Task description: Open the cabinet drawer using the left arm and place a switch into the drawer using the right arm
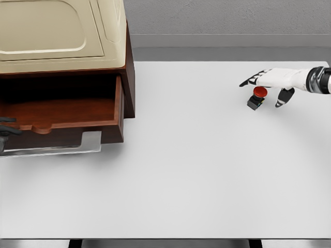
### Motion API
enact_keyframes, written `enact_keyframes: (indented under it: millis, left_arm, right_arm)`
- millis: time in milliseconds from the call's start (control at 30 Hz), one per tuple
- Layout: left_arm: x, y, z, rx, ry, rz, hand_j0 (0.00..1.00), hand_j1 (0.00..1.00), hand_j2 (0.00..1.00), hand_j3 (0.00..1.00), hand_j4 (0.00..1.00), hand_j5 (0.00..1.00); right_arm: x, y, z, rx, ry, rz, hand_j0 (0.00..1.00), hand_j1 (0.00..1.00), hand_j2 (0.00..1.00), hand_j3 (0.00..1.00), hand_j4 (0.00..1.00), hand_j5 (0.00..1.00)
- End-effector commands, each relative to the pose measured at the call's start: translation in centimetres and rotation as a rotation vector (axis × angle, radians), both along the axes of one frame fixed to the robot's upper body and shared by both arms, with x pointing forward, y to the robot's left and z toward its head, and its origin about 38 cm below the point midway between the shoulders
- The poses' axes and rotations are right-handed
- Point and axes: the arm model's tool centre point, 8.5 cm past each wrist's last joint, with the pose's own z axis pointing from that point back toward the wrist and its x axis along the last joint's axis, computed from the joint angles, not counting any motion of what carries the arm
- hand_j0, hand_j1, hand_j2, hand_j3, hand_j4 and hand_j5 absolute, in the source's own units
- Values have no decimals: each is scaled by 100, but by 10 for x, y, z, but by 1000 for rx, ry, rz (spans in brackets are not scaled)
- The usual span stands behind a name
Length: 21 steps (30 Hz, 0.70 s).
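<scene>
A: Which step is the robot on?
B: The drawer (59, 114) stands open at nine o'clock. The right hand (271, 82) hovers over the switch (257, 97) at two o'clock, fingers spread, gripping nothing.
A: And the left hand (6, 132)?
B: Only dark fingertips show by the drawer front; their state cannot be told.
A: Next?
B: Probably closing on the switch, then carrying it across the white table (196, 170). Grey wall behind.
</scene>
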Motion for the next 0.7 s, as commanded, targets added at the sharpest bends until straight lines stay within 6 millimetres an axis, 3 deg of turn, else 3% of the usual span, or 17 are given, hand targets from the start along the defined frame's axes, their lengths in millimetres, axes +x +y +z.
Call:
enact_keyframes:
  millis: [0, 233, 333, 500, 667]
  left_arm:
    - [4, 4, 4, -94, 25, 88, 100, 100, 100, 100, 100, 100]
    - [9, 2, 25, -167, -26, 102, 100, 100, 100, 100, 100, 100]
    - [13, 0, 46, -204, -87, 98, 100, 100, 100, 100, 100, 100]
    - [13, 0, 44, -202, -81, 99, 100, 100, 100, 100, 100, 100]
    - [14, -1, 49, -201, -100, 92, 100, 100, 100, 100, 100, 100]
  right_arm:
    - [0, 0, 1, 5, -2, -3, 100, 100, 100, 100, 100, 100]
    - [-1, 1, -2, -3, 7, 2, 99, 99, 99, 99, 99, 99]
    - [-1, 1, -3, -4, 8, 2, 94, 94, 94, 94, 94, 94]
    - [0, 0, -2, -3, 6, 1, 84, 84, 84, 84, 84, 84]
    - [0, 1, -2, -2, 6, 1, 81, 81, 81, 81, 81, 81]
